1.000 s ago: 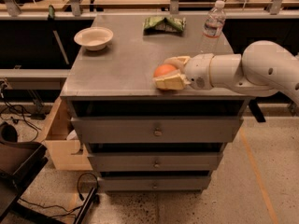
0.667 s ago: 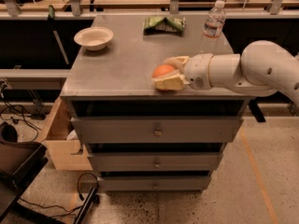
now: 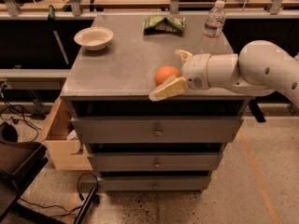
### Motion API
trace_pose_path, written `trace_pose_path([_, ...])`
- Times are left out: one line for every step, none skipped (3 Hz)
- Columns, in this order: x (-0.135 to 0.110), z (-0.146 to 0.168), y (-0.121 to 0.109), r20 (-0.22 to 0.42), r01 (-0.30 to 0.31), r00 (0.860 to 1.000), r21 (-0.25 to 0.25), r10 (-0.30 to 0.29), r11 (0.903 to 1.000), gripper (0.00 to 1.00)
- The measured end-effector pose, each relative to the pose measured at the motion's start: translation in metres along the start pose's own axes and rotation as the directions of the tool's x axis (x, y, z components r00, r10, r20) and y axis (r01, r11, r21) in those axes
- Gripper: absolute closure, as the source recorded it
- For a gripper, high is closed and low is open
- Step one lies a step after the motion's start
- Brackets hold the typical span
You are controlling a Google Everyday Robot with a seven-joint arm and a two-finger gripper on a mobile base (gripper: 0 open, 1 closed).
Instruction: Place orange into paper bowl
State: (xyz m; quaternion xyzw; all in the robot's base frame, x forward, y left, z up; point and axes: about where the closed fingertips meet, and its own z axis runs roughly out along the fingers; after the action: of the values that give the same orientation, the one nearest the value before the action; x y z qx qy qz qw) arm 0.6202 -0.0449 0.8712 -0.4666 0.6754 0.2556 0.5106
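Note:
The orange (image 3: 165,73) rests on the grey cabinet top (image 3: 126,59) near its front edge, right of centre. My gripper (image 3: 165,75) reaches in from the right and straddles the orange. One cream finger (image 3: 169,88) lies along its near side and the other finger (image 3: 183,55) stands behind it. The jaws look open, with a gap at the far finger. The off-white paper bowl (image 3: 94,38) sits empty at the back left of the top, well away from the gripper.
A clear water bottle (image 3: 213,26) stands at the back right, close behind my arm (image 3: 243,69). A green snack bag (image 3: 163,23) lies at the back centre. Below the top are drawers (image 3: 156,129). A wooden box (image 3: 60,139) stands left of the cabinet.

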Motion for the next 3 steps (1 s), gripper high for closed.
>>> trace_pose_path([0.003,0.002,0.0,-0.003,-0.004,1.0,-0.003,0.004,1.0,0.0])
trace_pose_path([0.011,0.002,0.001,-0.005,-0.012,1.0,-0.008,0.012,0.9999,0.17])
trace_pose_path([0.017,0.004,0.003,-0.022,-0.005,1.0,-0.011,0.005,0.9999,0.41])
